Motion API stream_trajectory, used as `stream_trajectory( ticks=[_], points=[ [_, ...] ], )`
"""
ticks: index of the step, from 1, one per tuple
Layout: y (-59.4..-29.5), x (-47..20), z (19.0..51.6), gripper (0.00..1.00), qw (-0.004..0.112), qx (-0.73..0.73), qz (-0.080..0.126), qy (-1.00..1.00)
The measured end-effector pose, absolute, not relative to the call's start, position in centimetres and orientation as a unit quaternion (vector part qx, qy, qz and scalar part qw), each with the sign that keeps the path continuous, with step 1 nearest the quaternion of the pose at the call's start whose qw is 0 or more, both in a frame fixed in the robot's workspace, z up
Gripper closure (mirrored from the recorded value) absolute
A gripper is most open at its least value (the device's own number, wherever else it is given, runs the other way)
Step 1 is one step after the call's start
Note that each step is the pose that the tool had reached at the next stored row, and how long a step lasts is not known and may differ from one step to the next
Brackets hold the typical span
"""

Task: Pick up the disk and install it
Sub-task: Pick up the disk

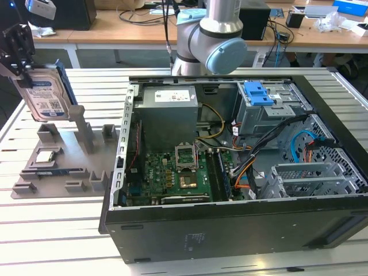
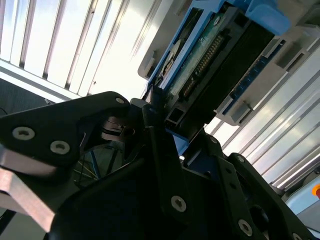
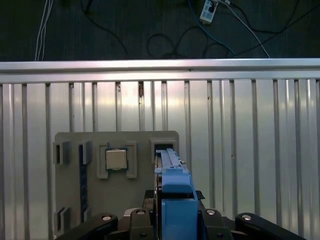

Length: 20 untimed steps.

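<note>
The disk [image 1: 46, 98], a silver hard drive with a white-and-blue label and a blue carrier rail, stands on edge and tilted at the exterior view's far left. It is over the grey holder tray [image 1: 60, 152]. My gripper [image 1: 24, 73] is shut on its upper end. In the first wrist view the blue carrier [image 3: 175, 192] runs edge-on between the black fingers [image 3: 220, 220] toward a slot in the tray [image 3: 161, 146]. The second wrist view shows the disk's circuit-board side [image 2: 210, 55] ahead of the gripper [image 2: 160, 107]. Whether the disk's lower edge still touches the slot, I cannot tell.
An open computer case [image 1: 230, 230] lies on the slatted table [image 1: 57, 241] to the exterior view's right of the tray. Inside are a grey power supply [image 1: 167, 109], a motherboard [image 1: 172, 172] and a drive cage topped by a blue bracket [image 1: 257, 92]. A processor chip [image 1: 46, 155] sits in the tray.
</note>
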<state>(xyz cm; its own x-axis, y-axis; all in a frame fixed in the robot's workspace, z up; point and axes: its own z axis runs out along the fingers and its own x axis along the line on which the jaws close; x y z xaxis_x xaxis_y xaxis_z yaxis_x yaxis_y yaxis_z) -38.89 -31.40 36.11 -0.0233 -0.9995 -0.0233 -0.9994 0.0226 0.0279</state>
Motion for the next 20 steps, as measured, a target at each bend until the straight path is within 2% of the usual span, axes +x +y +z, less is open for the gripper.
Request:
stream_trajectory(
  ticks=[20],
  points=[
    [-31.4, -38.9, 38.9, 0.63, 0.001, 0.699, -0.018, -0.715]
  ],
)
